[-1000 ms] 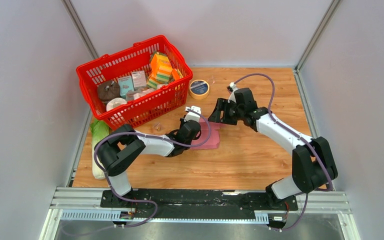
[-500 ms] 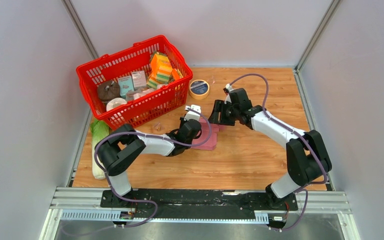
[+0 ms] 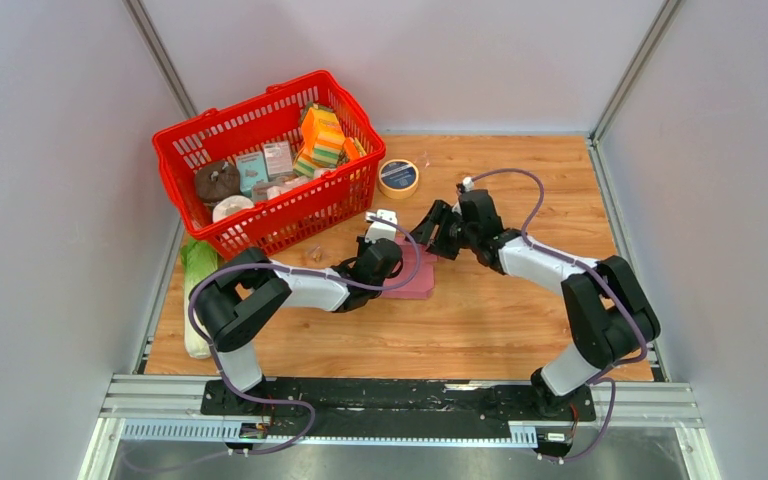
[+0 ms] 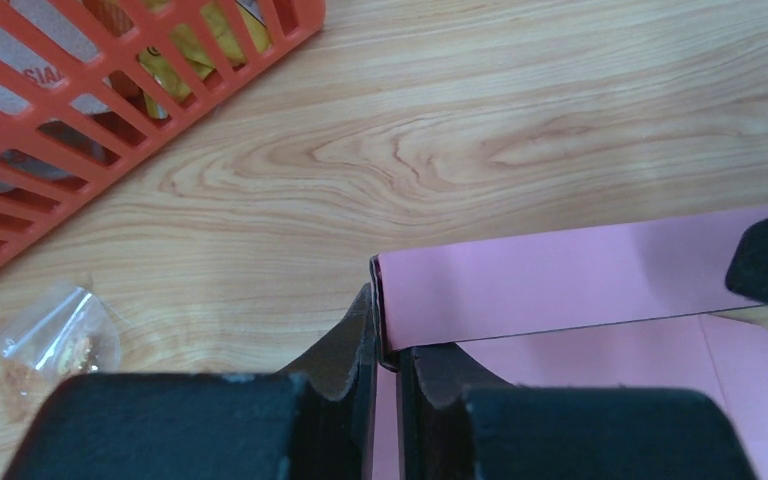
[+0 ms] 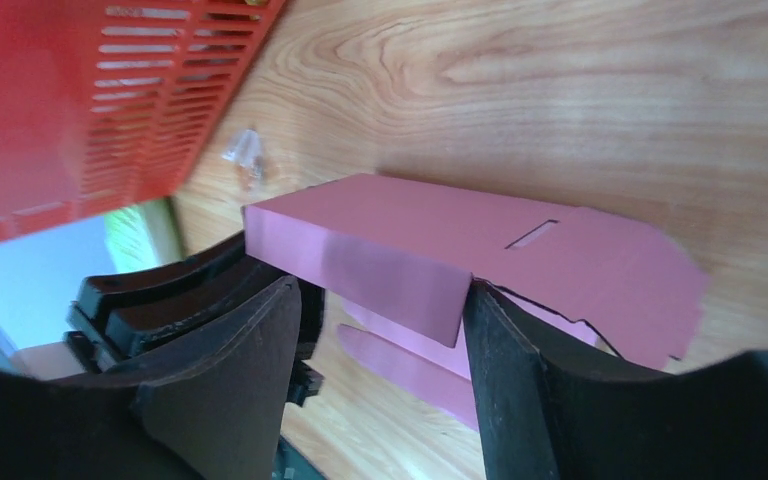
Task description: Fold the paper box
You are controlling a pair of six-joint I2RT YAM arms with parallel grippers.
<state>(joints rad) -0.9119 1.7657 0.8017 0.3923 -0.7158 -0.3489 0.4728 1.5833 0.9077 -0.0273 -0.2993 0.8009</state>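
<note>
The pink paper box (image 3: 415, 276) lies partly folded at mid-table. In the left wrist view it (image 4: 560, 280) is a pink folded panel with a flap below. My left gripper (image 3: 378, 252) (image 4: 388, 345) is shut on the box's left folded edge. In the right wrist view the box (image 5: 440, 240) shows a raised side wall and a slotted top panel. My right gripper (image 3: 430, 238) (image 5: 380, 340) is open, its jaws astride the hanging side flap, with one finger (image 5: 505, 360) touching the flap's edge. The left gripper's black fingers show behind at the left.
A red basket (image 3: 175, 140) with striped packs, small cartons and other goods stands at the back left, close to the box. A roll of tape (image 3: 398, 177) lies behind the box. A green vegetable (image 3: 196, 270) lies left. A small clear bag (image 4: 55, 335) lies by the basket.
My right gripper has moved left and down toward the box, its jaws now around the side flap. My left gripper has just closed on the box's edge, shifted slightly.
</note>
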